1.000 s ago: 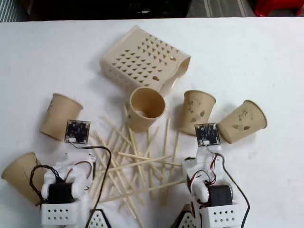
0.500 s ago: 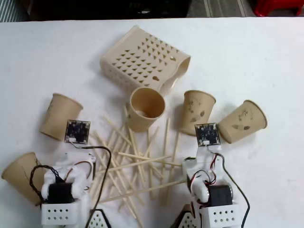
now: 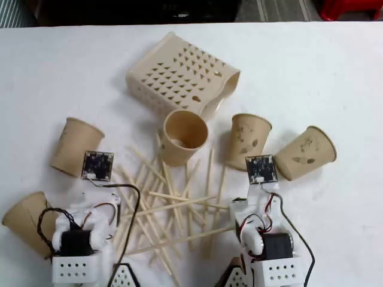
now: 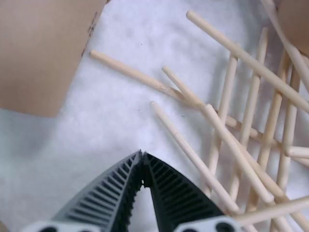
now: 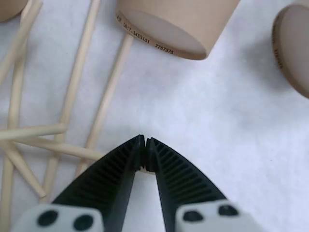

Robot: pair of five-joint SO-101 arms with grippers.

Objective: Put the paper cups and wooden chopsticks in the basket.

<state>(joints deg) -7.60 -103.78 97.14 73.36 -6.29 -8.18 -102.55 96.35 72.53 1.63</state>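
Note:
A perforated beige basket (image 3: 179,75) lies tipped over at the back of the white table. Several brown paper cups lie around: one (image 3: 76,145) far left, one (image 3: 24,218) at the front left, one (image 3: 182,136) with its mouth up in the middle, two (image 3: 247,141) (image 3: 306,153) on the right. Wooden chopsticks (image 3: 170,203) are scattered in a pile between the two arms. My left gripper (image 4: 142,159) is shut and holds nothing, above the cloth beside chopsticks (image 4: 227,130) and a cup (image 4: 43,53). My right gripper (image 5: 145,145) is shut and holds nothing, near a cup's base (image 5: 164,31).
Both arm bases (image 3: 78,251) (image 3: 266,254) stand at the table's front edge. A red object (image 3: 350,9) and a dark floor lie beyond the far edge. The white cloth (image 3: 335,78) is bare at the back right and back left.

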